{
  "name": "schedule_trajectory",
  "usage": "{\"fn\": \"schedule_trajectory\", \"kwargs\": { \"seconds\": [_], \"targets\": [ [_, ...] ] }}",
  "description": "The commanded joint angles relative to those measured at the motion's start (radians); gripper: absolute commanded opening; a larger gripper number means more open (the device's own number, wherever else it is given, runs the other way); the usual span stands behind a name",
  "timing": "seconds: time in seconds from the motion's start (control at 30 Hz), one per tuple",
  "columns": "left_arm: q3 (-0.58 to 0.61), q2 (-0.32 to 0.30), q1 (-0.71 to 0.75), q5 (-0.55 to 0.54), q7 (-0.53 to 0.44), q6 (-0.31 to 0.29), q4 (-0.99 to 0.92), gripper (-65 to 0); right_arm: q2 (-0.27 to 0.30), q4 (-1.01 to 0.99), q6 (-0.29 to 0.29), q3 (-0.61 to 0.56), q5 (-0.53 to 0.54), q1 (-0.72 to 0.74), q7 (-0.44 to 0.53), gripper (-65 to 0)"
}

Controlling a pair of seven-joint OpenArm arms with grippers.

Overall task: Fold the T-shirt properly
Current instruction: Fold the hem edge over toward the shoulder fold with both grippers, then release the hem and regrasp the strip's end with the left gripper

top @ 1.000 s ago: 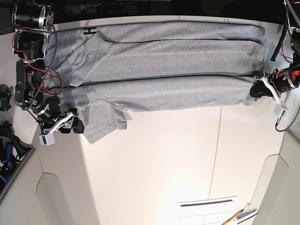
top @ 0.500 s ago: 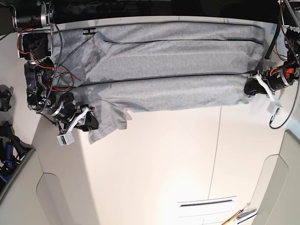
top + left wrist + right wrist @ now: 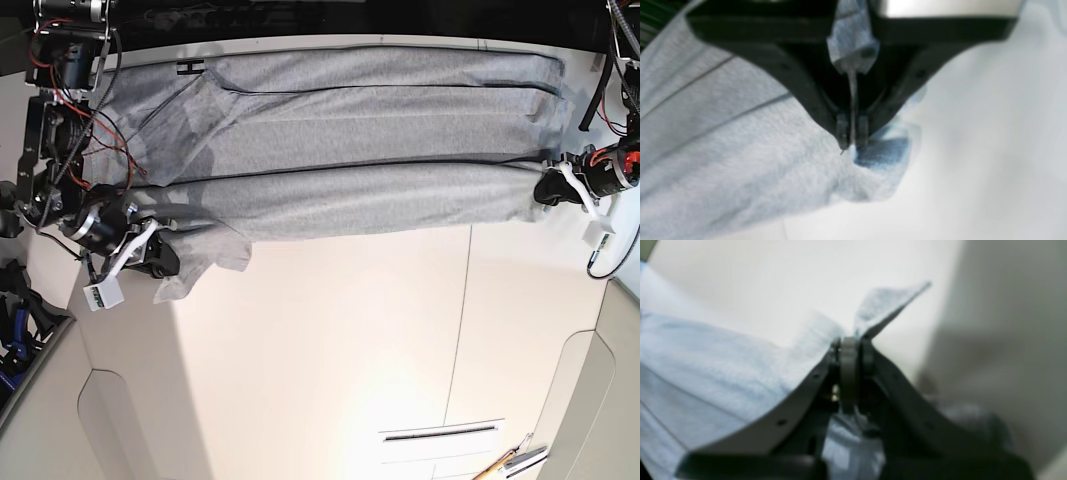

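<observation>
The desk [image 3: 330,350] was a broad cream-white surface, split by a thin seam that ran from its middle toward the near edge, and a soft bright patch of light lay on its near half. Two rounded grey panels [image 3: 120,430] flanked it at the near corners, and a white slotted fitting [image 3: 440,433] sat near the front edge beside a few pens or small tools [image 3: 515,460]. Beyond the far edge the background was dark.
</observation>
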Motion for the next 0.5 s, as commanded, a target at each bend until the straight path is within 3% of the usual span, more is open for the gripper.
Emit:
{"fn": "schedule_trajectory", "kwargs": {
  "seconds": [0.0, 0.2, 0.47],
  "targets": [
    [-0.011, -0.035, 0.001, -0.037, 0.002, -0.004, 0.026, -65.0, 0.011, 0.062, 0.006, 0.026, 0.038, -0.012, -0.003, -65.0],
    [-0.011, -0.049, 0.055, -0.072, 0.065, -0.004, 0.107, -65.0, 0.011, 0.253, 0.006, 0.093, 0.100, -0.174, -0.034, -65.0],
    [-0.011, -0.075, 0.118, -0.068, 0.072, -0.004, 0.124, -65.0, 0.011, 0.281, 0.006, 0.101, 0.139, -0.348, -0.020, -65.0]
  ]
}}
